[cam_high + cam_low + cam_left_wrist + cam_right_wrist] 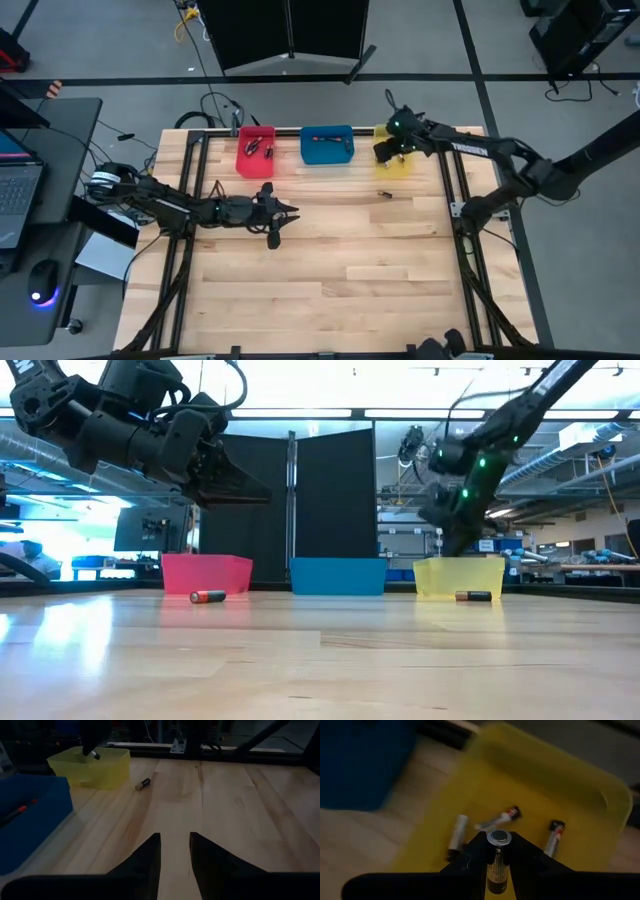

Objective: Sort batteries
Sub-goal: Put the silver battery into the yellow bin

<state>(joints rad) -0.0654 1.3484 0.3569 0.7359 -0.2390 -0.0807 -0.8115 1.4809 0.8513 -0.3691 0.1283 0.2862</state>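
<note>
My right gripper (pixel 385 150) hangs over the yellow bin (pixel 398 165), shut on a battery (pixel 497 862). Three batteries (pixel 497 819) lie on the yellow bin's floor. One loose battery (pixel 384 194) lies on the wood in front of the yellow bin and also shows in the low view (pixel 473 596). Another battery (pixel 208 596) lies on the table in front of the red bin (pixel 255 155). My left gripper (pixel 175 852) is open and empty, above the table near the red bin (pixel 283 212). My right gripper pinches the battery's sides (pixel 496 870) between its two fingers. The battery lies across the fingertips, and its silvery end (pixel 498 838) faces the wrist camera. The fingers slant down from above the bin. The battery is lifted clear, above the yellow bin's floor.
The red, blue (pixel 327 148) and yellow bins stand in a row at the table's far edge. The red bin holds some batteries (pixel 255 148). Dark frame rails (pixel 452 190) run along the table's sides. The near half of the wooden table (pixel 330 290) is bare wood.
</note>
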